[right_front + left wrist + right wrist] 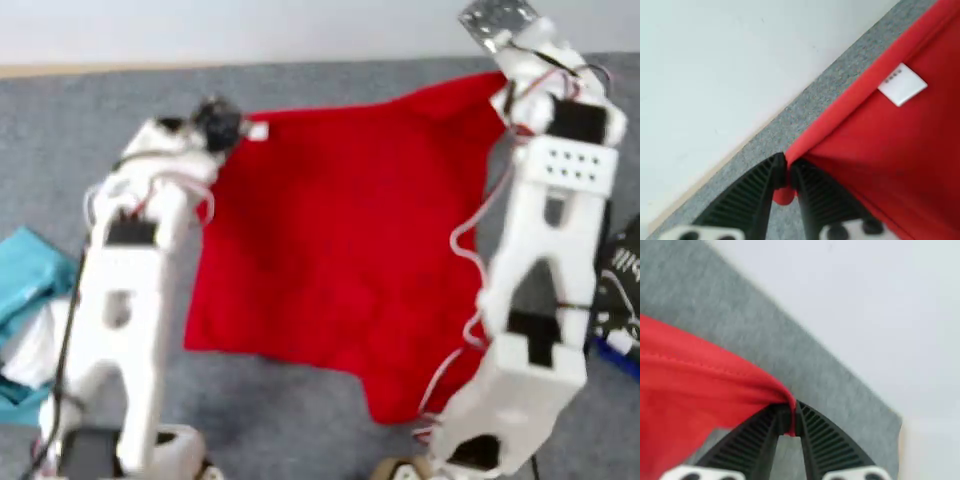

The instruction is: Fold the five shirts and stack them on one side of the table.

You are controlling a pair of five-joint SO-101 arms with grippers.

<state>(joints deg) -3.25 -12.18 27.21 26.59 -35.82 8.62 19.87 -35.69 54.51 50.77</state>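
A red shirt lies spread over the grey table between the two arms. My left gripper is shut on the shirt's far left corner; the left wrist view has the red cloth pinched between the black fingers, with a white label close by. At the far right, my right gripper is shut on the shirt's other far corner, lifted a little. In the right wrist view a red hem runs into the closed fingertips.
A teal and white garment lies bunched at the table's left edge. A dark printed garment sits at the right edge. The pale wall runs along the table's far edge.
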